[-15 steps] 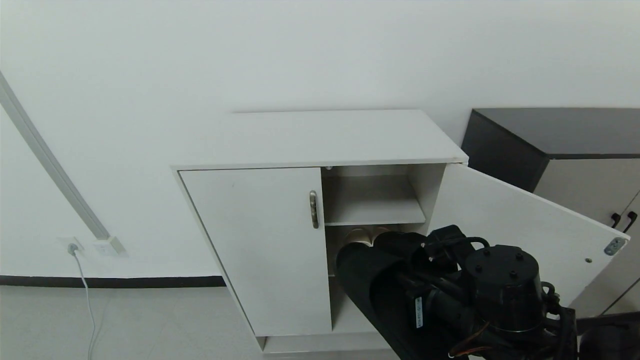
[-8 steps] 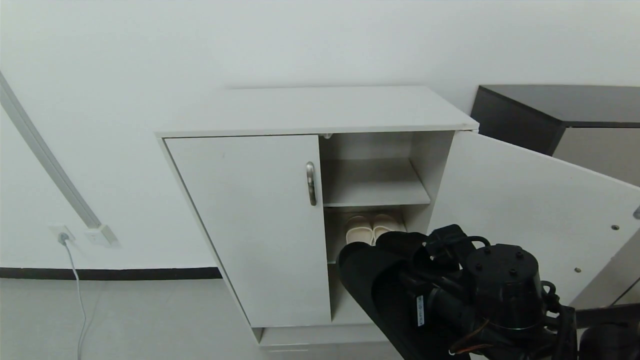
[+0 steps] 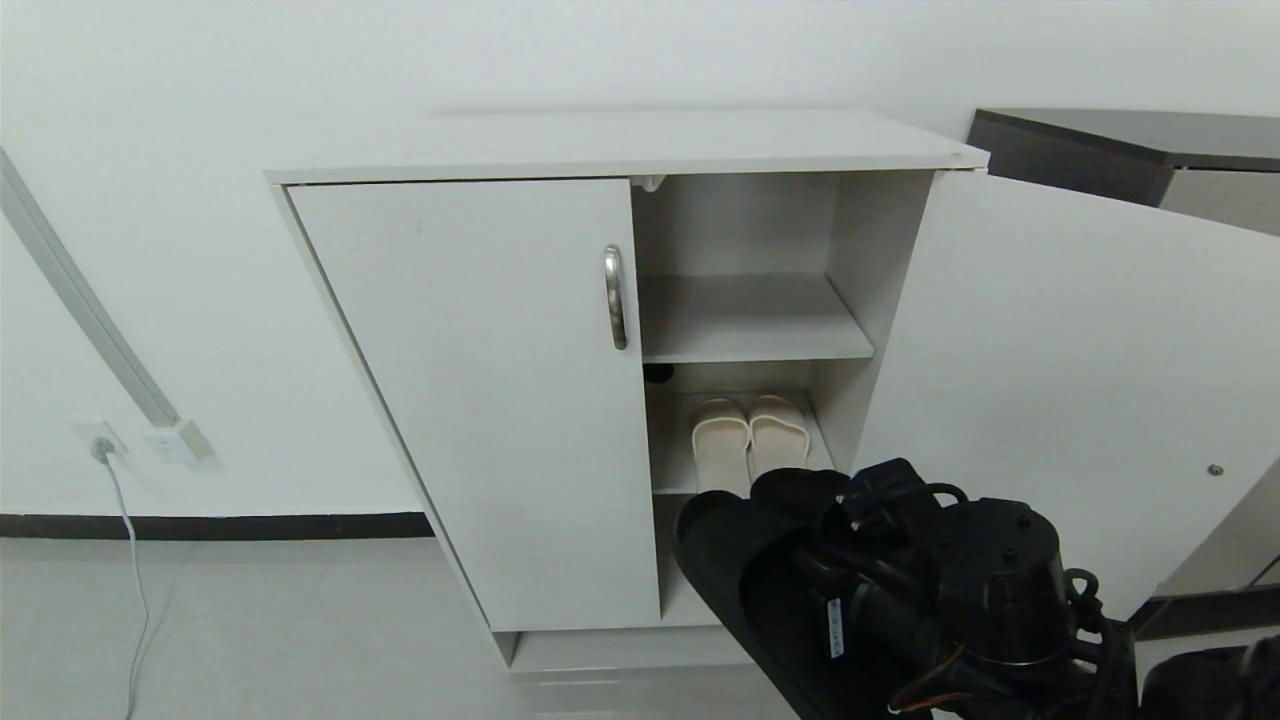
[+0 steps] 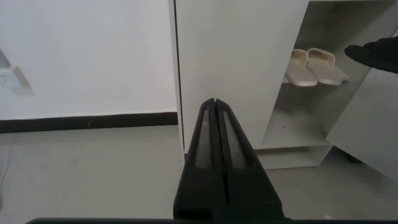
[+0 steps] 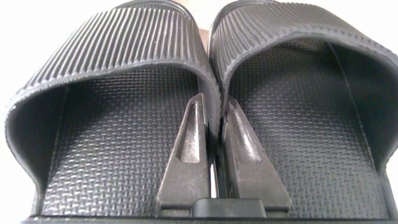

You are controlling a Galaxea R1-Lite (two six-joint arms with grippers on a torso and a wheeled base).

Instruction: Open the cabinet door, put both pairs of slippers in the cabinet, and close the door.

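Note:
A white cabinet [image 3: 620,145] stands against the wall with its right door [image 3: 1080,370] swung open and its left door [image 3: 480,400] closed. A cream pair of slippers [image 3: 750,440] lies on the lower shelf, also in the left wrist view as the cream slippers [image 4: 316,66]. My right gripper [image 5: 214,127] is shut on the inner sides of a black pair of slippers [image 5: 205,93], held side by side. That black pair [image 3: 760,570] hangs in front of the cabinet's open half, below the cream pair. My left gripper [image 4: 214,106] is shut on nothing, well above the floor, pointing level toward the cabinet.
The upper shelf [image 3: 750,320] is bare. A dark-topped cabinet [image 3: 1130,135] stands to the right behind the open door. A wall socket with a cable [image 3: 100,445] and a slanted duct [image 3: 70,290] are on the left wall. Grey floor [image 3: 230,630] lies open on the left.
The head camera has dropped or tilted, so the cabinet sits higher and larger in view and the cream slippers show fully. The right arm with the black slippers keeps its place in the picture.

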